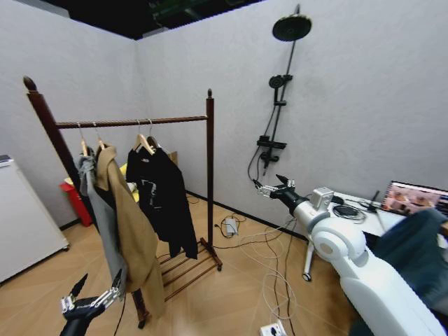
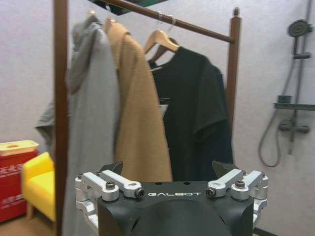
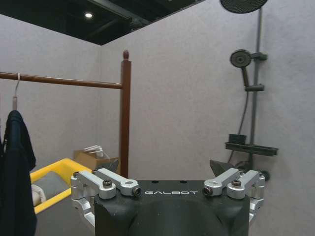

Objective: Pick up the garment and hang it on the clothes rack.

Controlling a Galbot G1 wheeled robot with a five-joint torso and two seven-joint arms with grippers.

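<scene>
Left pincer point(image 1: 89, 299) spread, empty, low; black jacket point(image 1: 162, 199) ahead and above it, already hanging on the wooden rack point(image 1: 208, 175) beside a tan coat point(image 1: 129, 231). Right pincer point(image 1: 274, 187) spread, empty, off toward the shower wall. Jacket judged soft, light, limp; hold by its hanger point(image 1: 144, 143). Yellow armchair point(image 3: 51, 184) behind rack.

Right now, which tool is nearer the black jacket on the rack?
Left. The left tool hangs low before the clothes rack, below the black jacket; the right tool is raised off toward the shower wall.
</scene>
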